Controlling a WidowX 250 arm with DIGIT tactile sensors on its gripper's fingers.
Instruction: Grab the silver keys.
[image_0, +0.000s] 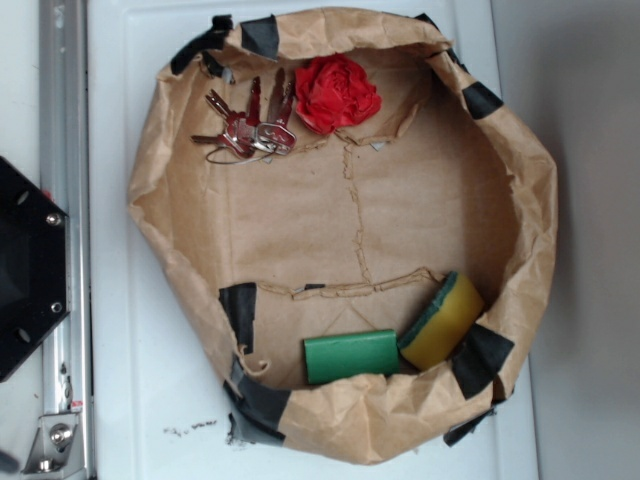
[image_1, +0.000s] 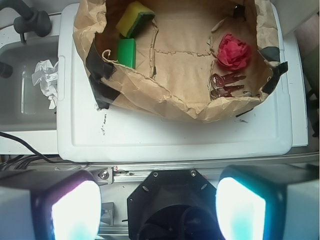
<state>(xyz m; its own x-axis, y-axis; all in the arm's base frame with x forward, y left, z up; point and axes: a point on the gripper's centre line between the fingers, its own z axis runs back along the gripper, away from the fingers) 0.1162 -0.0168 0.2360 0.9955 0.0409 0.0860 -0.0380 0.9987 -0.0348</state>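
The silver keys (image_0: 248, 127) lie fanned on a thin ring on the floor of a brown paper basket (image_0: 345, 225), at its upper left in the exterior view, just left of a red rose-shaped cloth ball (image_0: 336, 93). The wrist view shows the keys (image_1: 226, 84) at the basket's near right, below the red ball (image_1: 233, 52). My gripper (image_1: 159, 210) hangs well back from the basket, above the robot's black base (image_1: 167, 202). Its two glowing fingers stand far apart with nothing between them. The gripper does not show in the exterior view.
A green block (image_0: 351, 356) and a yellow-green sponge (image_0: 441, 320) lie at the basket's lower side. The basket's crumpled walls are patched with black tape (image_0: 480, 358). It stands on a white board (image_1: 170, 137). A crumpled white paper (image_1: 45, 77) lies in a sink to the left in the wrist view.
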